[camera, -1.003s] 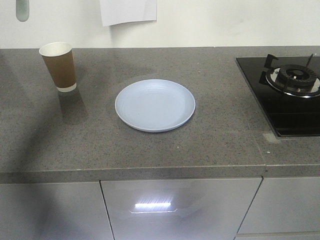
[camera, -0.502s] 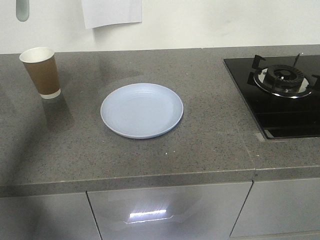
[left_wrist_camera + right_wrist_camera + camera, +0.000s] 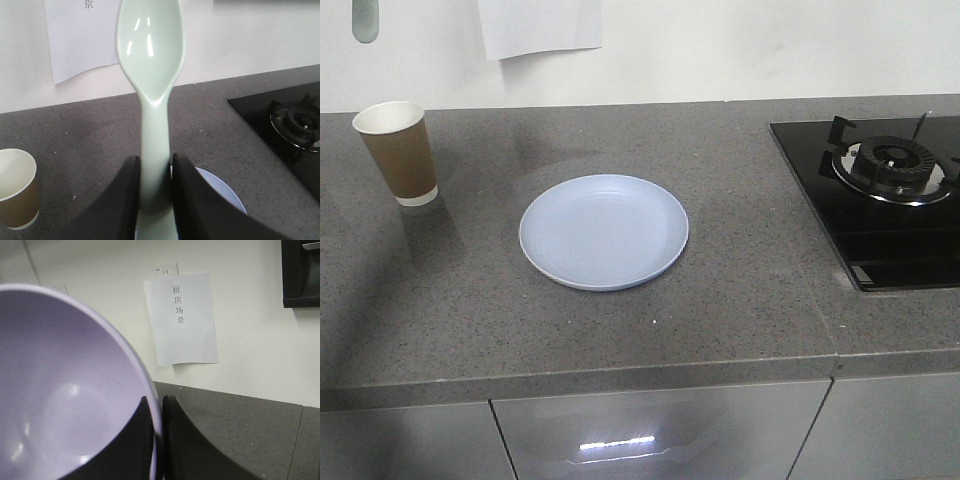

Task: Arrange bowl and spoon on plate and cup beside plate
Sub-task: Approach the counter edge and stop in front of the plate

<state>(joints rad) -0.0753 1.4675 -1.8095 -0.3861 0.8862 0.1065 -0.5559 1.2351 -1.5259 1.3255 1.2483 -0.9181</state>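
The spoon (image 3: pixel 150 60), pale mint and upright, is pinched at its handle by the left gripper (image 3: pixel 155 160); the right gripper (image 3: pixel 156 401) clamps the rim of the glossy lavender bowl (image 3: pixel 65 405).

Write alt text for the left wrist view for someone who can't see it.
A pale mint spoon fills mid-frame, its handle clamped between two dark jaws, head pointing up. Behind it, a grey counter holds a paper cup at lower left, a plate edge beside the right jaw, and a stove at right.
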